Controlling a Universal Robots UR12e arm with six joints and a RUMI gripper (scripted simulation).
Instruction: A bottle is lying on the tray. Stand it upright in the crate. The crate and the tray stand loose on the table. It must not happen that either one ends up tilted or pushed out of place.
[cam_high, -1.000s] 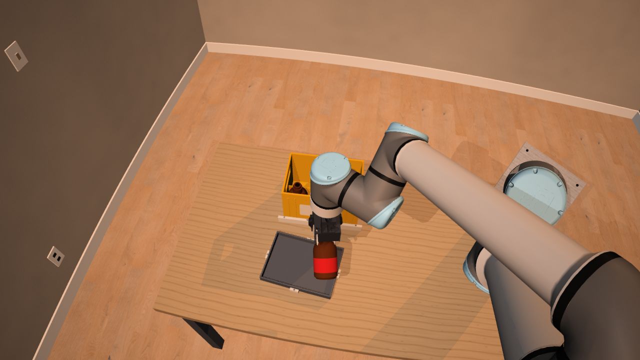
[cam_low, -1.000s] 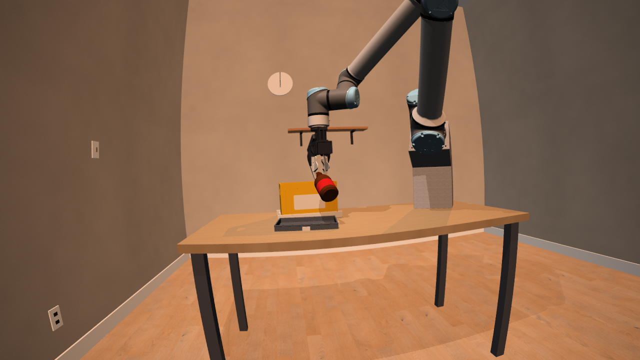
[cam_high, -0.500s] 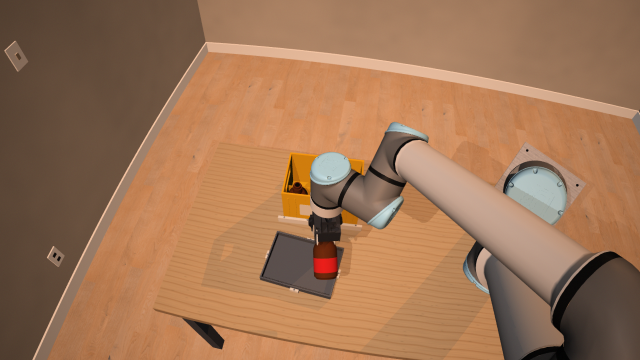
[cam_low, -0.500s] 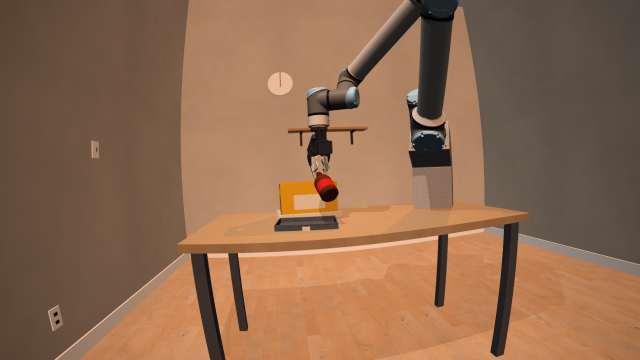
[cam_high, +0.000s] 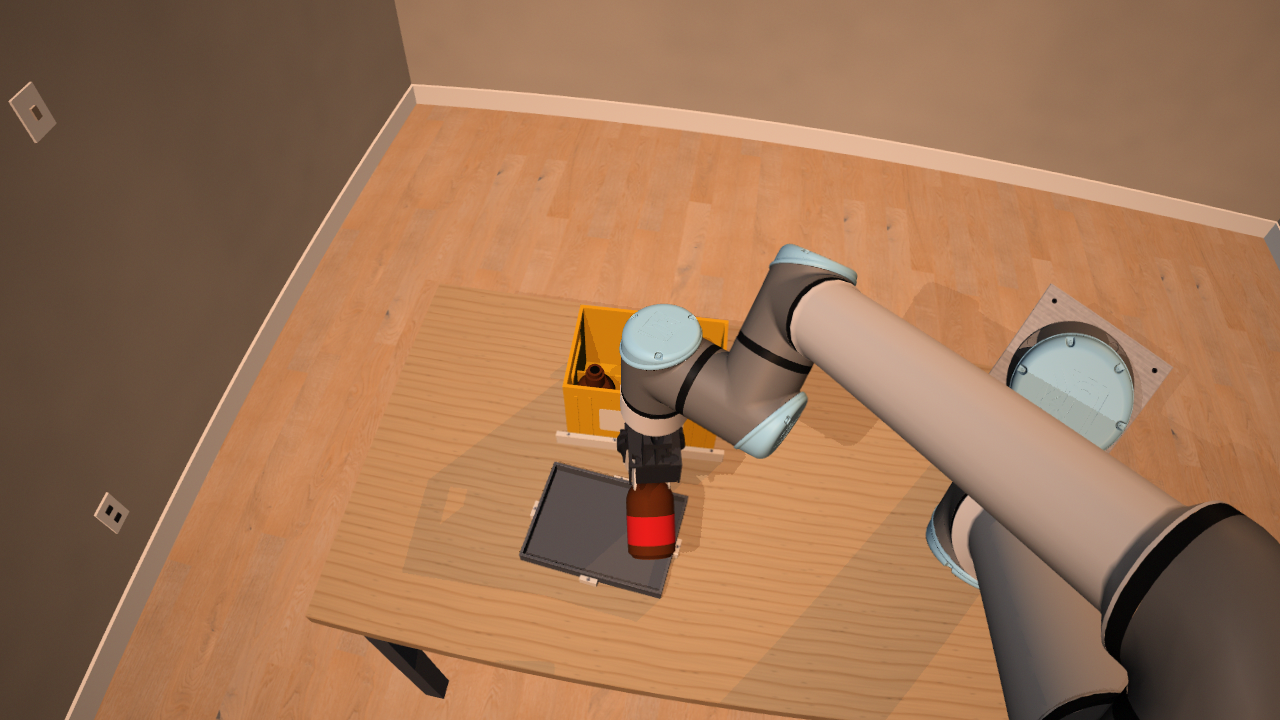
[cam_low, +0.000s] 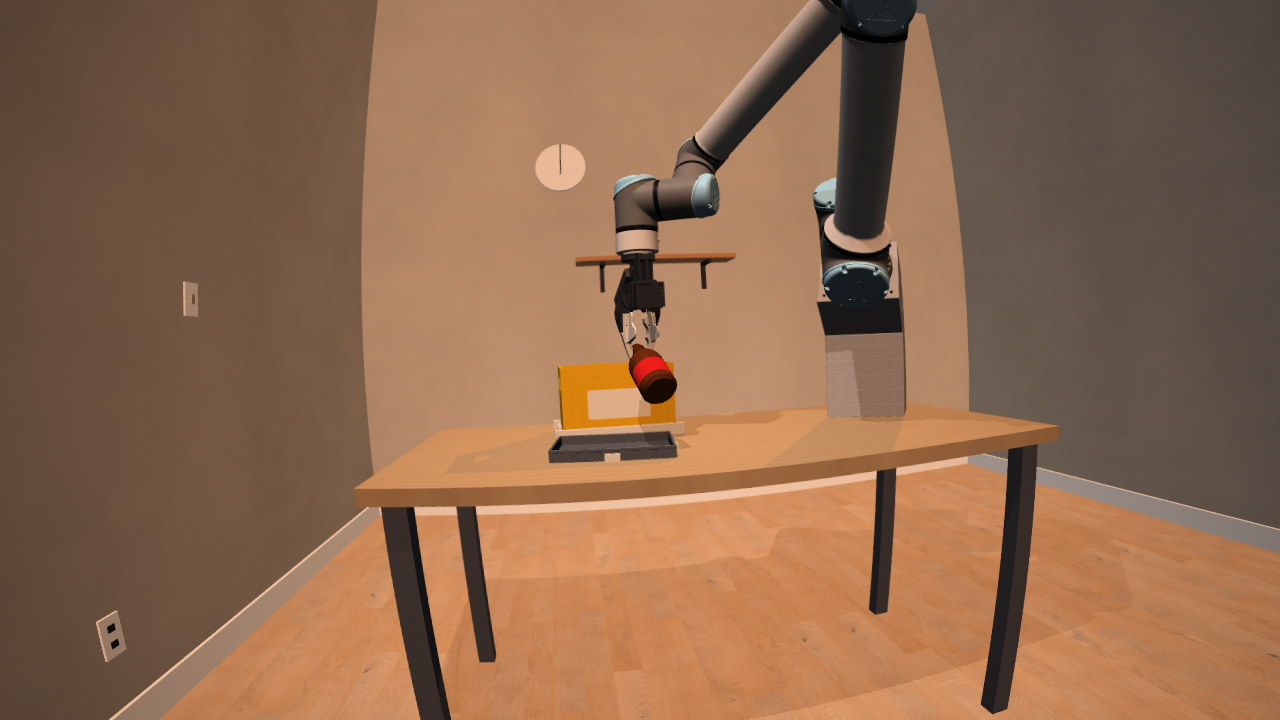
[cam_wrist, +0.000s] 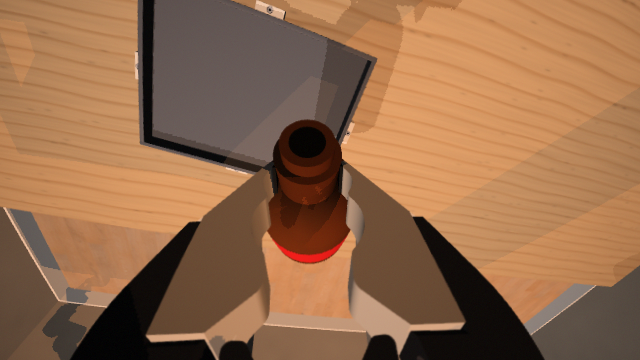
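Wood-grain surface (cam_high: 483, 376) (cam_low: 760, 447) (cam_wrist: 475, 100) carries crate (cam_high: 586, 411) (cam_low: 572, 394) and tray (cam_high: 572, 528) (cam_low: 617, 451) (cam_wrist: 225, 75). Our tool (cam_high: 651, 483) (cam_low: 640, 335) (cam_wrist: 308, 164) grips bottle (cam_high: 650, 510) (cam_low: 651, 371) (cam_wrist: 308, 220) by neck, above tray. Lowered still tilted, its base could catch crate wall; neck-only hold may let it swing. Bottle looks brown, red-labelled, uncapped.

The single arm's upper arm (cam_high: 1042, 608) (cam_low: 870, 134) rises steeply to a bent elbow (cam_high: 1199, 591) (cam_low: 878, 13), high above the bench (cam_high: 429, 429) (cam_low: 501, 492). From there the forearm (cam_high: 966, 429) (cam_low: 768, 76) slants down toward the folded wrist (cam_high: 648, 389) (cam_low: 636, 210). In the exterior view, the gripper (cam_high: 649, 485) (cam_low: 640, 342) (cam_wrist: 308, 164) points downward, nearer the bench's left edge than its right, well above the surface. Its pale fingers (cam_low: 630, 329) are clamped in a firm grip, held partly apart, facing each other evenly.
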